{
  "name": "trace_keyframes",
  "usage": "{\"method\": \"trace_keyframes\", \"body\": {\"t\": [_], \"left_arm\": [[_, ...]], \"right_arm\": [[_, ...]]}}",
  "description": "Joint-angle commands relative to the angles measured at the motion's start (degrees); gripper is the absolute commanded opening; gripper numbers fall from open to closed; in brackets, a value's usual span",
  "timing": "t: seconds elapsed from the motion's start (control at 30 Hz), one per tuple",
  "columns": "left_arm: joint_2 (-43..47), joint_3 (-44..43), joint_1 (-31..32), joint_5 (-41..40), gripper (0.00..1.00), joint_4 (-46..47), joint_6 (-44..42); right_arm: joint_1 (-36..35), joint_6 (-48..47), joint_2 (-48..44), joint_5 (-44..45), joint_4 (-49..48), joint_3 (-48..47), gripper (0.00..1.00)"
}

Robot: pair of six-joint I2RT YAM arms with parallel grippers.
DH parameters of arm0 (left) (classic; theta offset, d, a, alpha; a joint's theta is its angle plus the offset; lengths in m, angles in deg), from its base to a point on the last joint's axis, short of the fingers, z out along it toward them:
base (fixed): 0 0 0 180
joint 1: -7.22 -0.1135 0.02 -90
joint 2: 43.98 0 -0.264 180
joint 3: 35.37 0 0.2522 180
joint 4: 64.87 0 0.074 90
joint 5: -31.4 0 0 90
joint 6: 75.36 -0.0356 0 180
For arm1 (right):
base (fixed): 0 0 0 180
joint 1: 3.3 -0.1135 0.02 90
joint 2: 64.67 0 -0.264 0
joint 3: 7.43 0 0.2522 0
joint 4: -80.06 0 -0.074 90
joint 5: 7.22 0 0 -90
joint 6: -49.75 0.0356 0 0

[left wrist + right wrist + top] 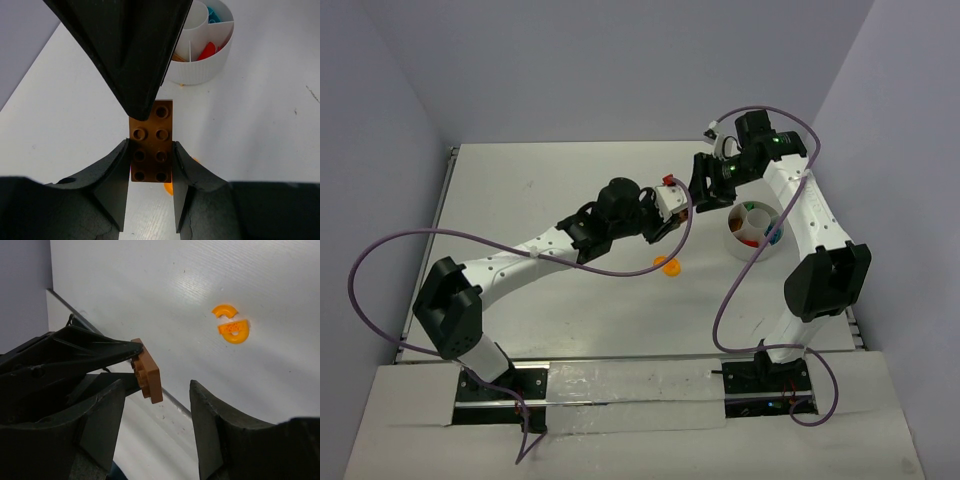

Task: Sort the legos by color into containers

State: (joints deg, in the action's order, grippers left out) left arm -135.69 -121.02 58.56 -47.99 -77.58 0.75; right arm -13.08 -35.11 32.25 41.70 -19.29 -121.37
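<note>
L tool (151, 150): pinching brown lego (161, 134) by both long sides, up off the tabletop (260, 115).
R tool (156, 395): fingers spread w/ the brown lego in the gap; can't tell if either touches it.
Hidden: lego's far end is covered by R tool's dark finger in L wrist view; only a small brown patch of lego shows in top view.
Long axis: runs along L tool's fingers, away from its wrist; 2x4 studs face that cam.
Container: white bowl (205, 70) beyond the lego, partly cut off; red piece (207, 50) & teal piece (216, 12) in separate wedges.
Loose: two orange curved pieces (234, 331) on tabletop, close together.
</note>
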Motion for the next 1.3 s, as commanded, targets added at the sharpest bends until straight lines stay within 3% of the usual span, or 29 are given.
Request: {"method": "trace_keyframes", "body": {"t": [0.0, 0.23, 0.43, 0.47, 0.57, 0.6, 0.7, 0.73, 0.9, 1.0, 1.27], "left_arm": [[0.0, -3.3, 0.8, -1.1, 0.00, 4.1, -0.2], [0.2, -3.3, 0.9, -1.2, 0.00, 5.4, 0.1], [0.4, -2.8, 0.9, -1.8, 0.00, 6.6, 0.4], [0.5, -2.7, 0.9, -1.8, 0.00, 6.6, 0.5], [0.5, -2.8, 0.9, -1.7, 0.01, 6.6, 0.6], [0.4, -3.0, 0.9, -1.8, 0.12, 6.3, 0.7], [-0.3, -3.5, 0.9, -4.5, 0.89, 4.9, 1.7], [-0.3, -3.4, 0.9, -5.8, 0.99, 4.7, 2.1], [0.5, -2.5, 0.7, -16.2, 0.99, 1.6, 3.6], [1.8, -1.2, -0.7, -20.9, 0.99, -0.4, 5.8], [2.5, -1.3, -8.8, -19.4, 0.99, -8.1, 11.5]], "right_arm": [[-0.5, -1.5, -0.8, -2.6, 1.1, -0.3, 0.57], [-0.6, -3.1, -0.7, -6.4, 2.7, -0.9, 0.41], [-0.7, -4.3, -1.2, -9.0, 4.0, 0.0, 0.36], [-0.8, -4.3, -1.2, -9.0, 4.1, 0.0, 0.33], [-0.7, -4.0, -1.0, -8.7, 4.1, -0.5, 0.05], [-0.7, -3.8, -0.9, -8.4, 4.1, -0.9, 0.00], [-0.7, -2.5, -1.1, -5.6, 3.4, -2.1, 0.00], [-0.6, -1.8, -1.3, -4.2, 2.9, -2.3, 0.00], [2.6, 3.4, -3.8, 8.7, -1.2, -1.6, 0.00], [4.2, 6.1, -5.0, 21.4, -2.4, -1.8, 0.00], [4.2, 9.5, -6.6, 41.5, -4.8, 3.1, 0.00]]}}
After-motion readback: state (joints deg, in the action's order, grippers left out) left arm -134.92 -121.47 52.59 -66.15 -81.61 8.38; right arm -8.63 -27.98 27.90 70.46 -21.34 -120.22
